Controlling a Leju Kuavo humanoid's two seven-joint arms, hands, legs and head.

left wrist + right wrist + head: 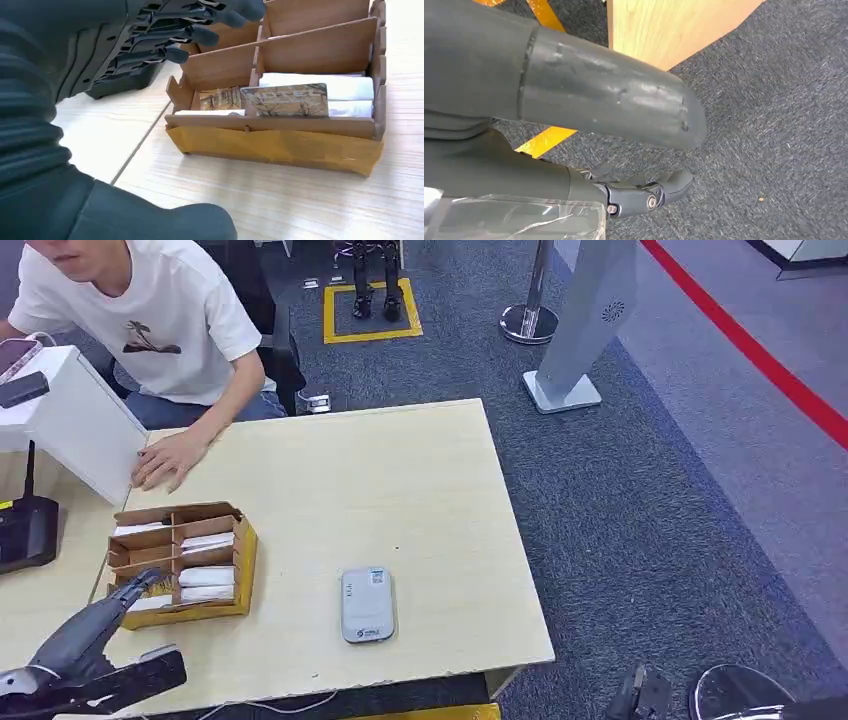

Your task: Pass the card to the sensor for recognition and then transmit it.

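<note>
The left robot hand (125,595), fingers spread and empty, hovers at the near-left corner of the card box (243,550), the upright card (285,100) just ahead, long edge across its reach; the right robot hand (644,195), fingers open and empty, hangs off the table (420,490).

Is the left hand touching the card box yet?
Cannot tell. In the head view the left hand overlaps the card box's near corner; in the left wrist view its fingers hover near the dividers, no plain contact.
</note>
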